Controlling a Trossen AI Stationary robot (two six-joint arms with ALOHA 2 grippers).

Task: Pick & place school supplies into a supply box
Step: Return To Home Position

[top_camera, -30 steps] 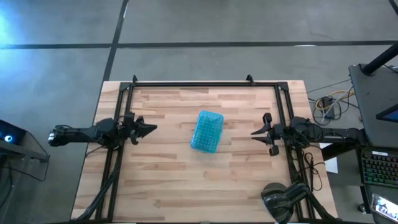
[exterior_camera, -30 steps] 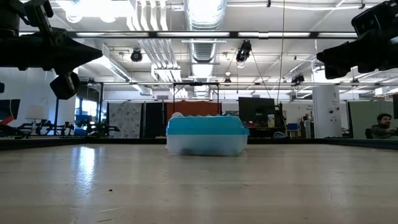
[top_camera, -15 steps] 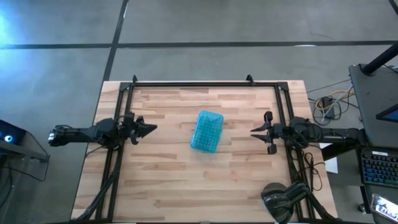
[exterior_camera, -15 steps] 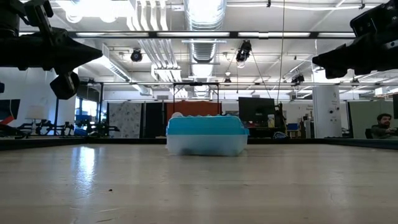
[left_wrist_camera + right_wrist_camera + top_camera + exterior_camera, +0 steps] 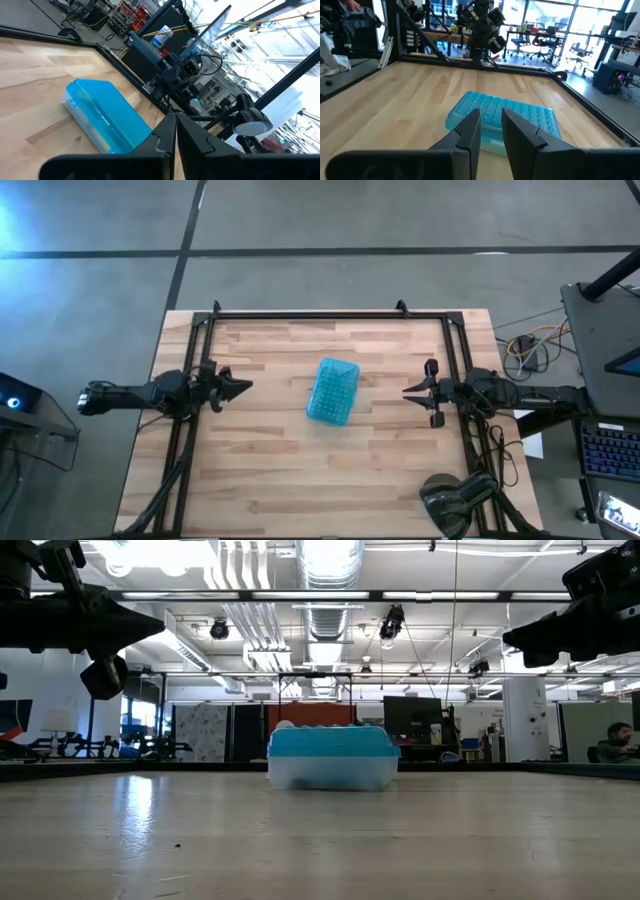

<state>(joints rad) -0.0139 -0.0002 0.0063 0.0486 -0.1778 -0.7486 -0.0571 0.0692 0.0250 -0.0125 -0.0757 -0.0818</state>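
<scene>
The supply box point(image 5: 332, 390) lies shut at the table's middle, teal half up and clear half resting flat on the wood point(image 5: 332, 757). It also shows in both wrist views point(image 5: 102, 117) point(image 5: 505, 120). No pens, pencils or scissors show anywhere; they are hidden or out of view. My left gripper point(image 5: 248, 387) hovers above the table left of the box, pointing level at it, fingers shut and empty point(image 5: 176, 122). My right gripper point(image 5: 407, 392) hovers right of the box, also pointing at it, with a narrow gap between its fingers point(image 5: 491, 117), holding nothing.
Black frame rails point(image 5: 330, 313) run along the table's far, left and right edges. A dark round device point(image 5: 450, 500) stands off the near right corner. Bare wood surrounds the box on all sides. A person point(image 5: 620, 740) sits far back in the room.
My right gripper has turned slightly at the wrist and edged a little toward the box. The box and my left gripper have kept still.
</scene>
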